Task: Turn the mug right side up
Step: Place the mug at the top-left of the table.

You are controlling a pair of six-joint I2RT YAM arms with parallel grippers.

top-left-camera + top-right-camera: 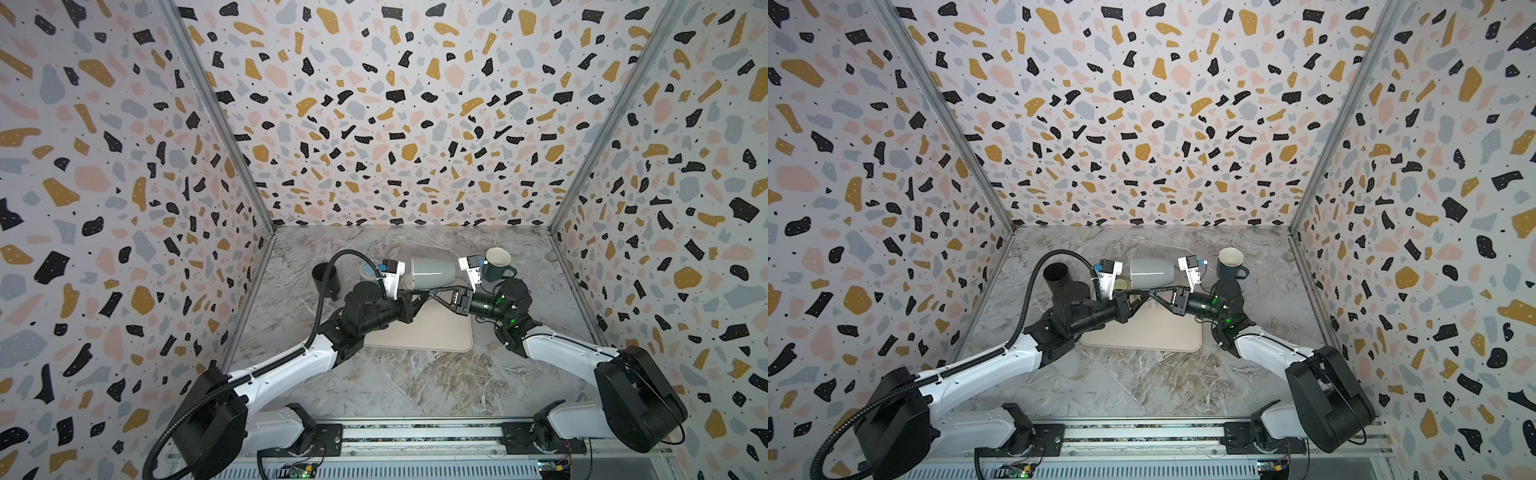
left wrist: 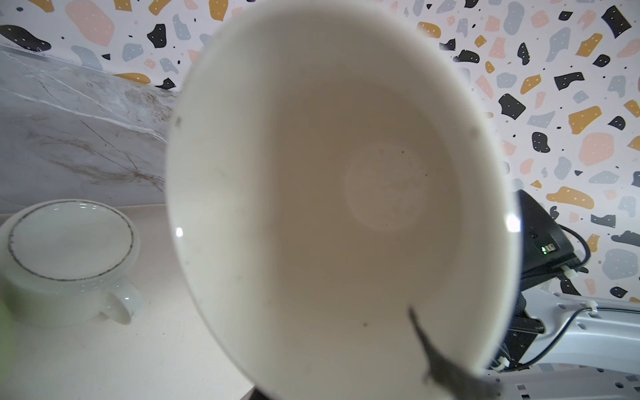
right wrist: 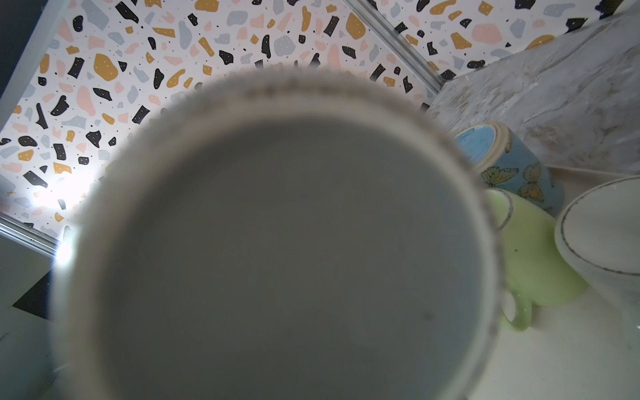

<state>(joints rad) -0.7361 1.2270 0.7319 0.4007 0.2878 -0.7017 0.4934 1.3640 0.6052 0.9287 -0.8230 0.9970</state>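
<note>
Top views are centred on the grey mug (image 1: 432, 272), which is held off the table on its side above the far end of the beige mat (image 1: 436, 332). Its mouth is turned toward the left arm and its base toward the right. It is gripped from opposite ends by both grippers. The left gripper (image 1: 417, 296) is clamped on the wall at the rim, and one dark fingertip (image 2: 436, 363) is seen inside the cream interior in the left wrist view. The right gripper (image 1: 434, 292) is pinched nearly together on the lower side near the base, though the exact hold is hidden. The right wrist view is filled by the blurred grey base. A white mug (image 2: 69, 256), a green mug (image 3: 533, 263) and a blue butterfly mug (image 3: 512, 166) are seen upside down close by, the white and green ones on the mat. A dark teal mug (image 1: 498, 264) is stood upright on the marble table (image 1: 395, 382) near the right wrist, and a black cup (image 1: 326, 280) is stood near the left arm.
</note>
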